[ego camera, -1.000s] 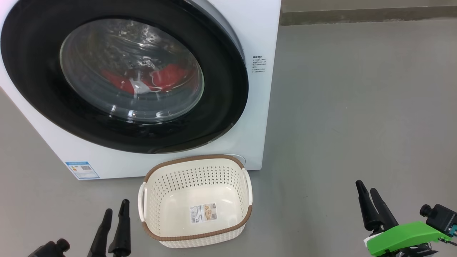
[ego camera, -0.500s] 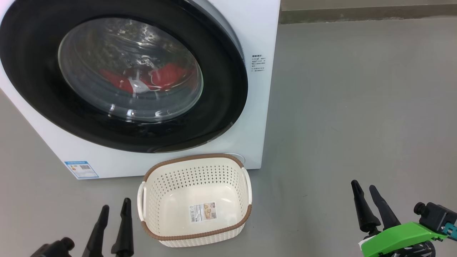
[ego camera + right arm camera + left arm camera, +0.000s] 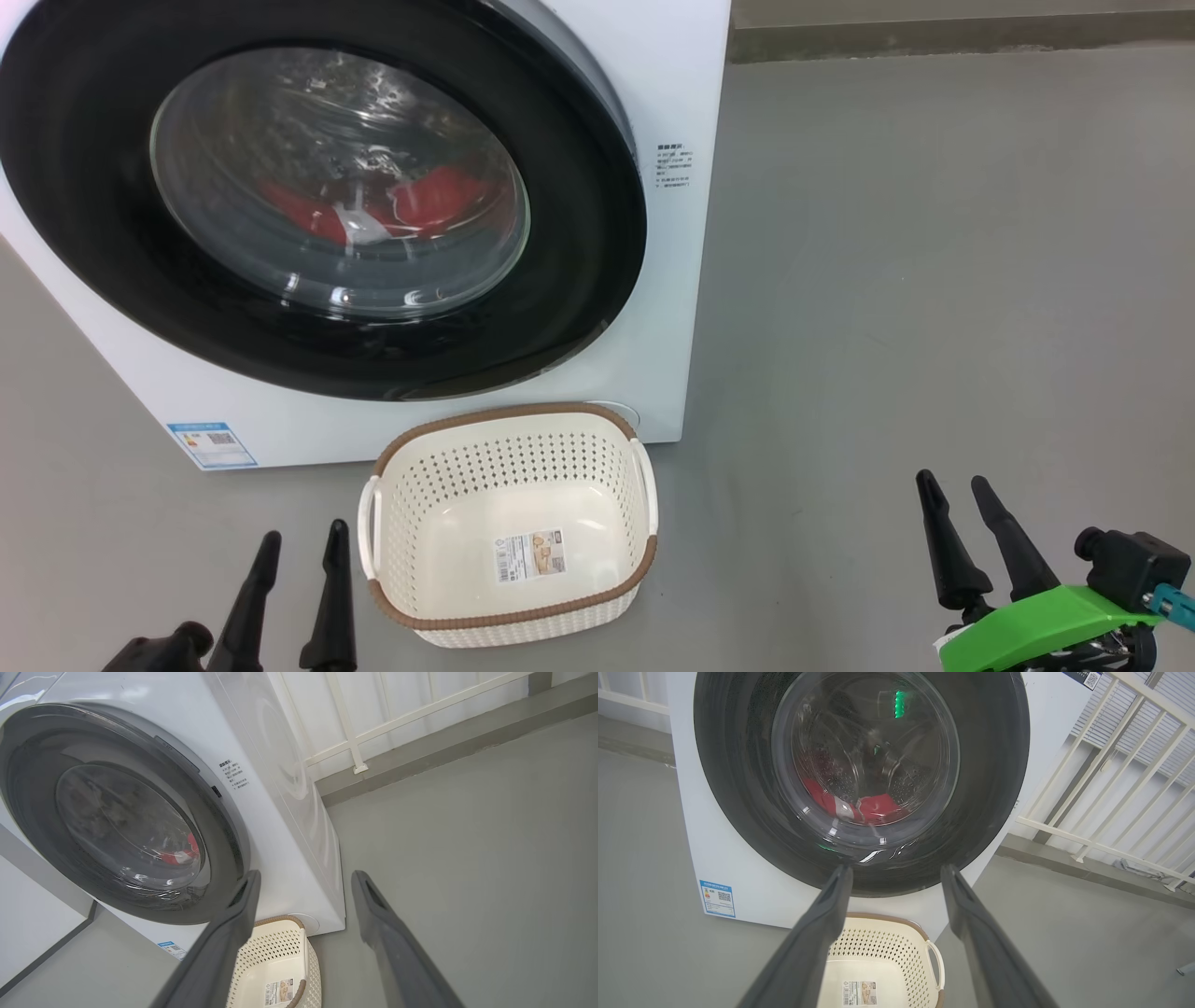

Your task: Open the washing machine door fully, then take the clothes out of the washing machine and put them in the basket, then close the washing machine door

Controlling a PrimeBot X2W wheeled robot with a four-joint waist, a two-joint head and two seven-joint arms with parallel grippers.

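Note:
The white washing machine (image 3: 681,103) (image 3: 714,854) (image 3: 261,765) stands on the floor with its black-rimmed door (image 3: 579,308) (image 3: 990,788) (image 3: 42,826) shut against the front. Red clothes (image 3: 439,201) (image 3: 878,807) (image 3: 180,856) with white panels lie in the drum behind the glass. The cream basket (image 3: 509,621) (image 3: 924,961) (image 3: 310,961) sits empty on the floor just before the machine. My left gripper (image 3: 303,546) (image 3: 896,872) is open, low, left of the basket. My right gripper (image 3: 952,485) (image 3: 303,877) is open, low, well to the basket's right.
A grey floor (image 3: 934,280) stretches to the right of the machine. A low kerb (image 3: 934,37) runs along the back, and a white railing (image 3: 1111,765) (image 3: 355,742) stands behind the machine. A blue sticker (image 3: 212,445) marks its lower left corner.
Both grippers have turned a little, staying open and at about the same height. The head view has shifted a little; machine and basket stay put.

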